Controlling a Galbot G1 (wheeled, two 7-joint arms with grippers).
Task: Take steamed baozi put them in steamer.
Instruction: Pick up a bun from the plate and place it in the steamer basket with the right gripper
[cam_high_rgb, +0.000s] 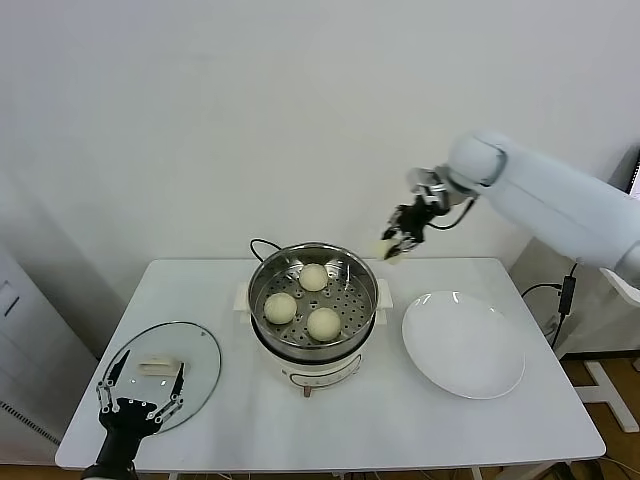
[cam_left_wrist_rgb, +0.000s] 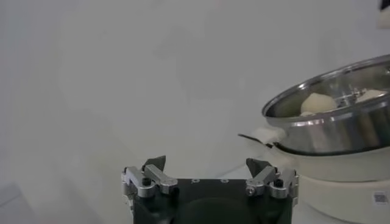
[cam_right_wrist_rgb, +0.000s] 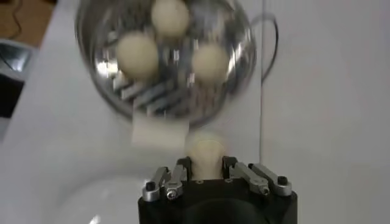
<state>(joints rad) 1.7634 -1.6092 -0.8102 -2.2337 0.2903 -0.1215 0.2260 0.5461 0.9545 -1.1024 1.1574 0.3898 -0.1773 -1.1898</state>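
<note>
— Where is your right gripper (cam_high_rgb: 400, 238)?

— Up in the air, beyond and to the right of the steamer (cam_high_rgb: 313, 300), above the far edge of the table (cam_high_rgb: 480, 420). It is clamped on a bun (cam_right_wrist_rgb: 203, 154), which shows cream-white between my fingers in the right wrist view.

— And the other buns?

— Three buns (cam_high_rgb: 323, 323) sit on the perforated tray inside the steamer: one at the back, one on the left, one at the front.

— What about the plate (cam_high_rgb: 463, 343)?

— It lies flat just to the right of the steamer.

— Your left gripper (cam_high_rgb: 140, 388)?

— Raised at the table's near left corner, over the glass lid (cam_high_rgb: 195, 360), fingers spread wide and holding nothing.
</note>
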